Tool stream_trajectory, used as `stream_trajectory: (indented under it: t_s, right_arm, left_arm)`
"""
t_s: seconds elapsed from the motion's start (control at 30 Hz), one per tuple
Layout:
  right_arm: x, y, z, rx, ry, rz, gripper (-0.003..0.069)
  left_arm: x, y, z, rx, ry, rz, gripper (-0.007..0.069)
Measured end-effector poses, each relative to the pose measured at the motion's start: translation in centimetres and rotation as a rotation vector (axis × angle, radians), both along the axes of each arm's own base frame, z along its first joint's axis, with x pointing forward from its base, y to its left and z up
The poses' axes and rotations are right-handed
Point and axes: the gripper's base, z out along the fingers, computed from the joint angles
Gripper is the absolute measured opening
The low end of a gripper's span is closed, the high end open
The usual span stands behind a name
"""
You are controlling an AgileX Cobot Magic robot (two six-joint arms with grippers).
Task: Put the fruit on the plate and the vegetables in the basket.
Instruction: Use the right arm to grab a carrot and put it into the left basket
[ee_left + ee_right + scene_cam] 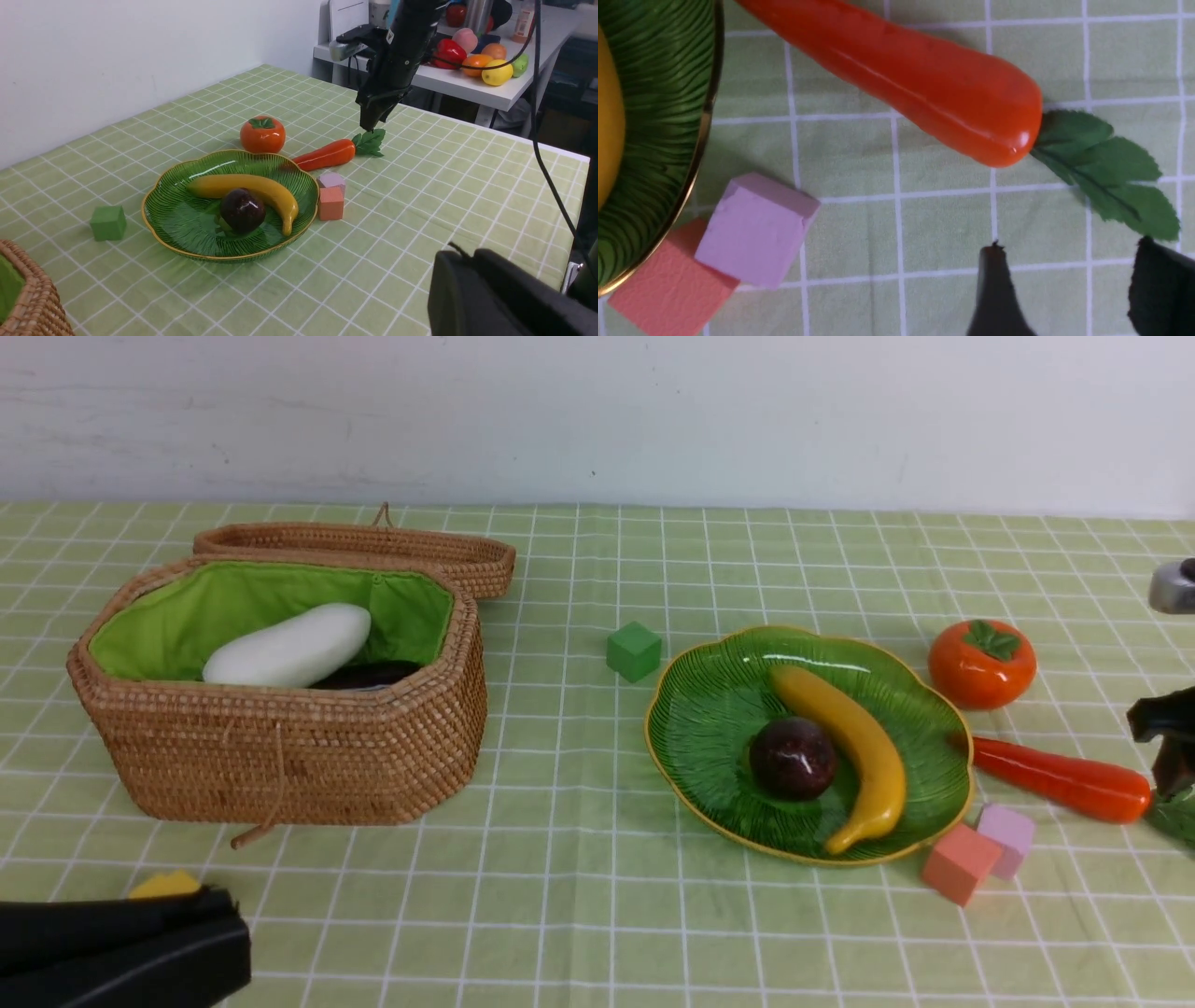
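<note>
Carrot (896,79) just beside right tool (1071,249), jaws parted

Three fruits (793,758) (854,747) (980,663) — three vegetables (288,646) (369,674) (1060,777) — four cubes (634,651) (960,863) (1008,835) (165,884).

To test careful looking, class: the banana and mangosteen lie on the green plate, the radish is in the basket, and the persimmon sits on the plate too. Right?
Not quite. The persimmon stands on the tablecloth beside the plate, as the front view shows. The banana and mangosteen do lie on the plate, and the radish is in the basket.
</note>
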Motion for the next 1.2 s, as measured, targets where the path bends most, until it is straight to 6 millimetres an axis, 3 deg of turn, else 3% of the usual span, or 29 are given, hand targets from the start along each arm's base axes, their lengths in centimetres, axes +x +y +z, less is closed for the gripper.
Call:
stream_trajectory:
  t_s: [0.13, 0.17, 0.37, 0.6, 0.9, 1.2]
  right_arm:
    - [1.5, -0.3, -1.3, -0.066, -0.053, 0.125, 0.052]
    - [2.0, -0.3, -2.0, -0.109, -0.056, 0.224, 0.0549]
    - [2.3, -0.2, -3.5, -0.218, 0.003, 0.567, 0.0568]
    - [2.9, 0.1, -3.6, -0.248, -0.017, 0.756, 0.0569]
    - [6.6, -0.4, -6.4, -0.191, 0.036, 0.743, 0.0569]
    - [7.2, -0.4, -7.8, -0.153, 0.074, 0.731, 0.0524]
  left_arm:
    - [0.0, 0.0, 0.0, 0.0, 0.0, 0.0, 0.0026]
    - [0.0, 0.0, 0.0, 0.0, 0.0, 0.0, 0.0027]
    - [0.0, 0.0, 0.0, 0.0, 0.0, 0.0, 0.0029]
    - [0.0, 0.0, 0.0, 0.0, 0.001, 0.0, 0.0029]
    - [0.0, 0.0, 0.0, 0.0, 0.001, 0.0, 0.0039]
    - [0.0, 0.0, 0.0, 0.001, 0.001, 0.0, 0.0039]
